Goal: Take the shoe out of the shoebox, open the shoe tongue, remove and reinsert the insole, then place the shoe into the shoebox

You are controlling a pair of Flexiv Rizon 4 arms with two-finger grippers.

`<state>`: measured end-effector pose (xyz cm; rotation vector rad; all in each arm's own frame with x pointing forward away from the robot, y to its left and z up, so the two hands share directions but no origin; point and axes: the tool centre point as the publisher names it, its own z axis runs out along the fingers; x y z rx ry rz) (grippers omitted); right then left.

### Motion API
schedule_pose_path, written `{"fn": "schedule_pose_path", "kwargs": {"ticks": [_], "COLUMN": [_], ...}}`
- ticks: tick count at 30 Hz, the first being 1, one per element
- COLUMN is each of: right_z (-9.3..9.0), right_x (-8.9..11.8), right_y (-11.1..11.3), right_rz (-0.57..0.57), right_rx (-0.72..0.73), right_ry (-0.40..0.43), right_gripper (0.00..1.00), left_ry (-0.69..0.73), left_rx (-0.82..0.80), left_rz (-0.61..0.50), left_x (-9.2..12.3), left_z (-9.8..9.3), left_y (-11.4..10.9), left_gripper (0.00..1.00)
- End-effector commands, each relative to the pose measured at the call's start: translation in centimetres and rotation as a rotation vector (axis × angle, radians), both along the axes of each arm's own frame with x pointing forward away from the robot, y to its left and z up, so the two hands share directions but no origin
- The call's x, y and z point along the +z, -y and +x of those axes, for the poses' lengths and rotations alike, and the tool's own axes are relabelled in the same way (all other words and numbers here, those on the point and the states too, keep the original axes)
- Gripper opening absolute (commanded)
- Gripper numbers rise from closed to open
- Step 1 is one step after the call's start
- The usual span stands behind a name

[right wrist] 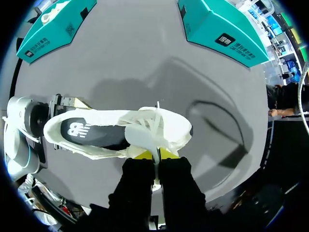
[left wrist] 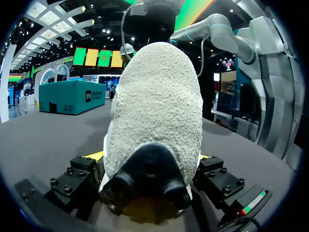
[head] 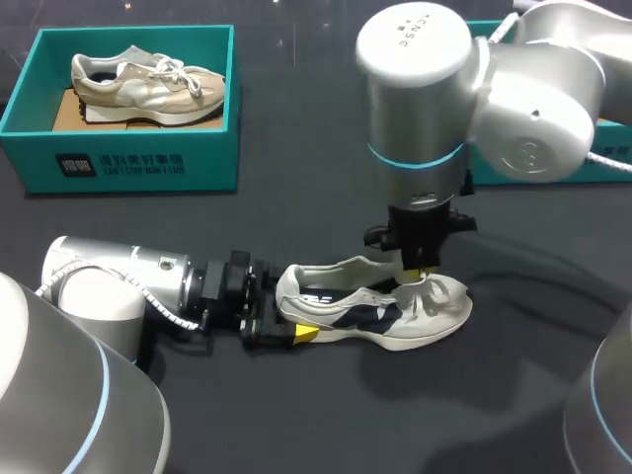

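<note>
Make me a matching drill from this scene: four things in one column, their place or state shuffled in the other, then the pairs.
Things
1. left gripper
2. right gripper
3. beige shoe
4. white shoe

Place or state
A. lying in the teal shoebox
B. shut on the tongue from above
C. lying on the dark table, outside any box
D. shut on the heel of the white shoe

Pairs: 1-D, 2-B, 3-A, 4-C

Dark grey matte table (head: 296, 148) filling the view; soft curved shadows lie across its middle and right side, faint pale reflections along its far edge.
</note>
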<state>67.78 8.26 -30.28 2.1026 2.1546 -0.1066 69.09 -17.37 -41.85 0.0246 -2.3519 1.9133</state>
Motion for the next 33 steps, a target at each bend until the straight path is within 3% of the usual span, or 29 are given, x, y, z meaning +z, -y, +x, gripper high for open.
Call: {"fn": "schedule_pose_path", "kwargs": {"ticks": [1,6,25,26,27,30,31,33], "right_z": [-0.1,0.0,0.9,0.9,0.8,0.6,0.5,0.5], "right_x": [0.3,-0.3,-5.0,-5.1,-5.1,-5.3,-5.3,-5.3], "right_y": [1.6,3.2,4.2,4.2,4.3,4.6,4.7,4.9], "right_rz": [0.158,0.223,0.293,0.292,0.296,0.305,0.306,0.303], "right_rx": [0.011,0.022,0.019,0.014,0.011,-0.003,-0.008,-0.019], "right_ry": [0.004,-0.005,-0.112,-0.114,-0.115,-0.115,-0.115,-0.115], "right_gripper": [0.0,0.0,0.0,0.08,0.22,0.47,0.5,0.74], "left_ry": [0.001,0.001,0.001,0.001,0.001,0.001,0.001,0.001], "left_rx": [0.002,0.002,0.002,0.002,0.002,0.002,0.002,0.002], "left_rz": [0.001,0.001,0.001,0.001,0.001,0.001,0.001,0.001], "left_x": [-0.3,-0.3,-0.3,-0.3,-0.3,-0.3,-0.3,-0.3], "left_z": [-0.2,-0.2,-0.2,-0.2,-0.2,-0.2,-0.2,-0.2], "left_y": [0.3,0.3,0.3,0.3,0.3,0.3,0.3,0.3], "left_gripper": [0.0,0.0,0.0,0.0,0.0,0.0,0.0,0.0]}}
